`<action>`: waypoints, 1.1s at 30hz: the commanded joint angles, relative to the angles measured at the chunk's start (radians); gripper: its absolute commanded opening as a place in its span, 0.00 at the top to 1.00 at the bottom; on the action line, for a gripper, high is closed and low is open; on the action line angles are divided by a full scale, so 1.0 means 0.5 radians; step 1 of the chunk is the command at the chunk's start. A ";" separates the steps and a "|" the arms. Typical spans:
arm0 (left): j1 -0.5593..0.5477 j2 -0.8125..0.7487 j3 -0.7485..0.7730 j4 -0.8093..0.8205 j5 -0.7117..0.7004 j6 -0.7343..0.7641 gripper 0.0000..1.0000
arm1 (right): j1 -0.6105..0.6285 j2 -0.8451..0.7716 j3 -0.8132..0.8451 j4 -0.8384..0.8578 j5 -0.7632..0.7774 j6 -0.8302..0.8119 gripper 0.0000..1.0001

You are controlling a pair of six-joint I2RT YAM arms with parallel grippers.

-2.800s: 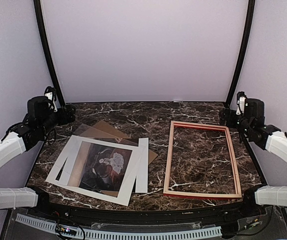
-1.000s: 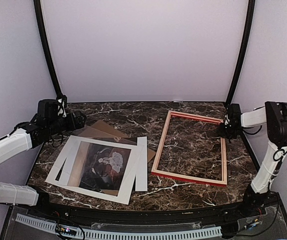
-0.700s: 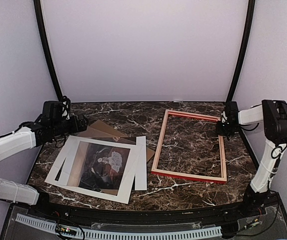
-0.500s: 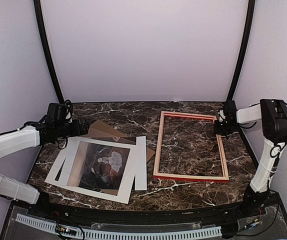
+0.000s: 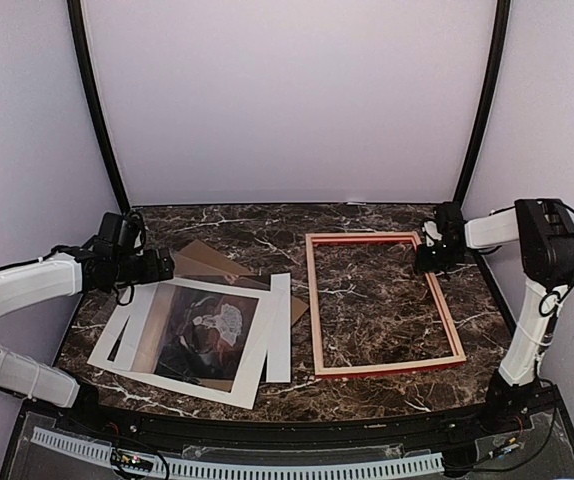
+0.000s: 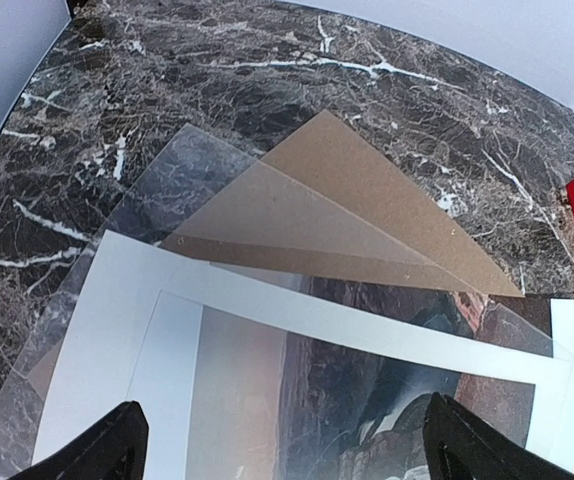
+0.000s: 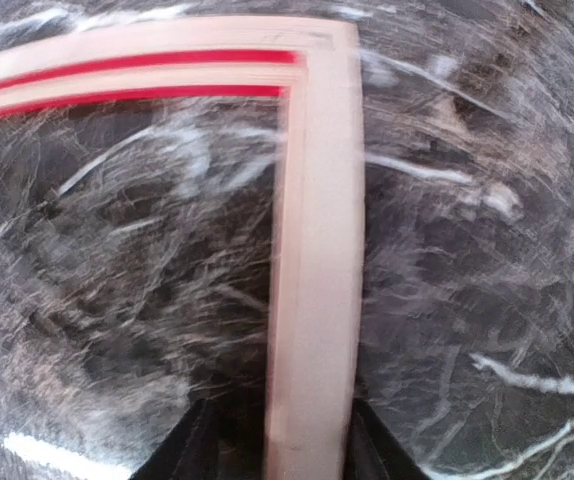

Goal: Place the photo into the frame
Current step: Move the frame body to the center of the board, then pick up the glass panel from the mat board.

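Note:
The frame [image 5: 312,300] lies flat right of centre, pale back side up, red showing along its edges. My right gripper [image 5: 429,256] sits at its far right corner. In the right wrist view the pale rail of the frame [image 7: 317,200] runs between the fingers [image 7: 192,450], with a dark gap on the left side; the right gripper [image 7: 282,440] is open astride it. The photo [image 5: 212,325] lies on the left under a white mat [image 5: 132,315]. My left gripper [image 5: 162,268] hovers open at the stack's far edge, over the photo [image 6: 367,400], left gripper [image 6: 282,440] holding nothing.
A brown backing board [image 5: 212,258] and a clear sheet [image 5: 167,262] fan out from under the mat's far side; the board [image 6: 367,190] and mat [image 6: 297,320] also fill the left wrist view. A white strip [image 5: 277,330] lies between stack and frame.
The frame slid left and turned square to the table, pulled by my right gripper, whose jaws have now loosened on the rail. My left arm moved right toward the stack.

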 commanded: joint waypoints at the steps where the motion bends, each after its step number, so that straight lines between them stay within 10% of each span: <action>1: -0.012 -0.094 -0.055 -0.188 -0.022 -0.080 0.01 | 0.079 -0.050 -0.057 -0.121 0.141 0.002 0.51; 9: -0.013 -0.166 -0.076 -0.546 0.002 -0.246 0.01 | 0.317 -0.385 0.051 -0.141 0.101 0.062 0.12; 33: -0.013 -0.573 -0.603 -0.647 0.497 -0.764 0.05 | 1.480 0.869 1.619 -0.327 -0.707 0.341 0.17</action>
